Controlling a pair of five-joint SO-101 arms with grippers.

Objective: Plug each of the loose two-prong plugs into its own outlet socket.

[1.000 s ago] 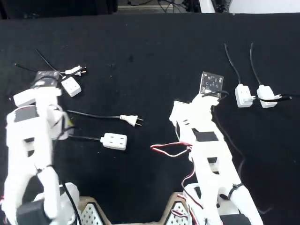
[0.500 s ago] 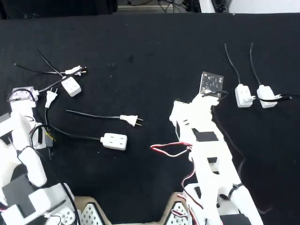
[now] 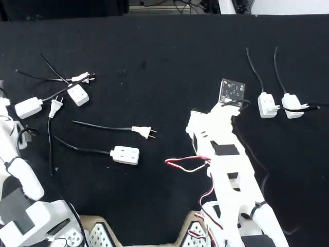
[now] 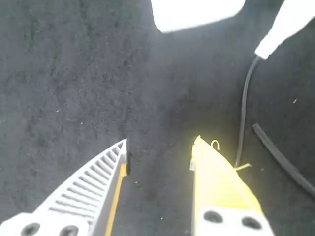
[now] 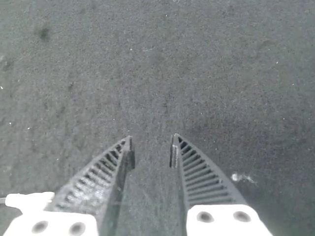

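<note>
On the black table (image 3: 154,56), both my grippers are open and empty: left gripper (image 4: 158,157) by the white outlet socket (image 3: 28,107), right gripper (image 5: 150,147) over bare cloth. Loose plug (image 3: 55,106) lies just beside that socket. Its cable (image 4: 243,108) runs close enough to snag my left gripper.

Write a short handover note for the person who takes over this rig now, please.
Left gripper: open, empty, low over the cloth.
Right gripper: open, empty.
Unplugged: left plug beside left socket; middle plug lying apart from middle socket.
Far-right sockets: whether plugged, cannot tell.
Left to do: at least those two plugs.
</note>
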